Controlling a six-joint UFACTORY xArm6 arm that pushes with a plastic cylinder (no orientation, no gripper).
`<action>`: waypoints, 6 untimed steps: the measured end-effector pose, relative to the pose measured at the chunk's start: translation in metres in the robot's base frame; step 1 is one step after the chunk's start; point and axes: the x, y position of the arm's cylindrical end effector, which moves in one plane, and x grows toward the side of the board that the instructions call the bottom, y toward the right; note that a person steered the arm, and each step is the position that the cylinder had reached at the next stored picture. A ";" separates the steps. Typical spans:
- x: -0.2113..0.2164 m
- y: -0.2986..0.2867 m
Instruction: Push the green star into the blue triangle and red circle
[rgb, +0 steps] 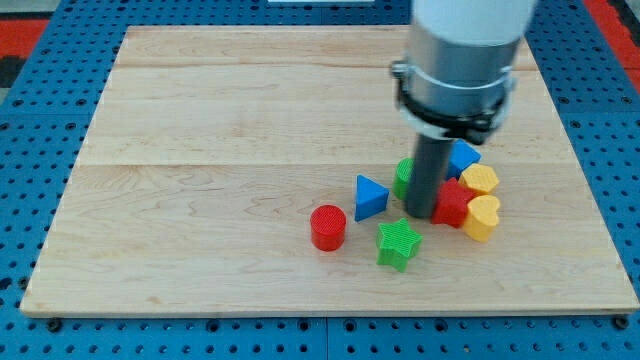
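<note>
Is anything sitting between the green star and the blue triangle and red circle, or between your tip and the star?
Nothing visible. The green star lies just below my tip, with bare wood between it, the red circle and the blue triangle.

Pale wood board (220, 120), smooth grain; green star (398, 243) ridged matt plastic; rod (426, 180) dark matt.

This looks like a robotics lab bench: a pale wooden board (250, 150) lies on a blue perforated mounting plate (30, 335). A grey robot arm (460, 50) comes down from the view's top over the board, with small printed plastic blocks (400, 243) clustered around its dark rod.
</note>
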 end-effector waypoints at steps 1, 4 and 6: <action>0.025 0.031; 0.002 -0.069; 0.092 0.042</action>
